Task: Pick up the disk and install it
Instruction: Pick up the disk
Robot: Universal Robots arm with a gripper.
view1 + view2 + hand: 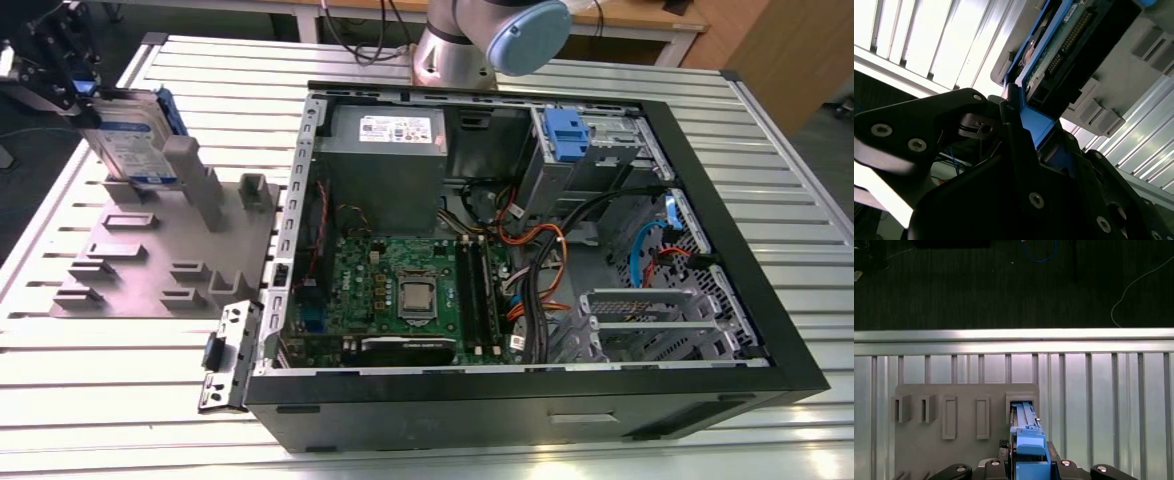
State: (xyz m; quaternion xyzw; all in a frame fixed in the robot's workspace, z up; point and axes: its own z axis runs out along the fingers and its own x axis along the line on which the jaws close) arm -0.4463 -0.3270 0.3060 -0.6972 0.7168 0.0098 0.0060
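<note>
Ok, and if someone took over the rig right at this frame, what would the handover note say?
Gripper: shut on the disk, at its blue-framed upper edge.
Disk: upright at the end slot of the grey holder, to the exterior view's left of the open computer case. It has not yet cleared the slot.
Done: the grasp is made.
Left: the disk is not yet in the case.

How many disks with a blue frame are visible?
1. The disk stands in the grey holder at the exterior view's left, the gripper at its top. The computer case might hide others.
</note>
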